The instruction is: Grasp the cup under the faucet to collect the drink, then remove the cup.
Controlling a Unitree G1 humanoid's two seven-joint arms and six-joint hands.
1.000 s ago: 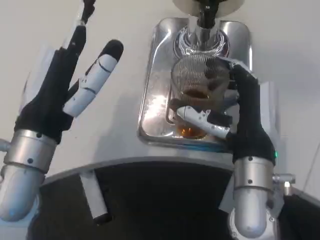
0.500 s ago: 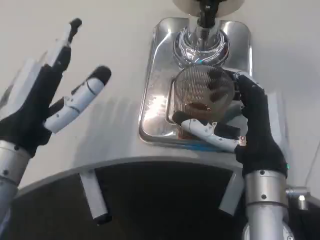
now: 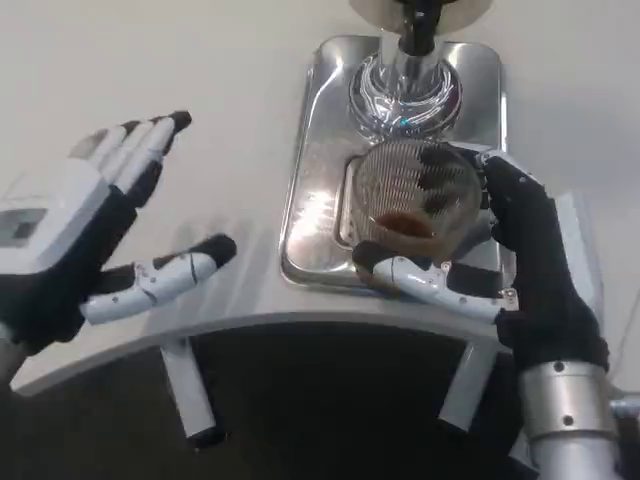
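A clear ribbed cup with a little brown drink in its bottom is gripped by my right hand, thumb across its near side and fingers round its far right. It is held above the near end of the shiny metal drip tray, just in front of the chrome faucet base. My left hand hovers open over the white table to the left, fingers spread, holding nothing.
The white table's curved front edge runs just below both hands, with dark floor beneath. A round pale dispenser base stands at the top behind the faucet.
My right hand has drawn the cup toward me, away from the faucet to the tray's near end. My left hand has dropped lower and turned flatter.
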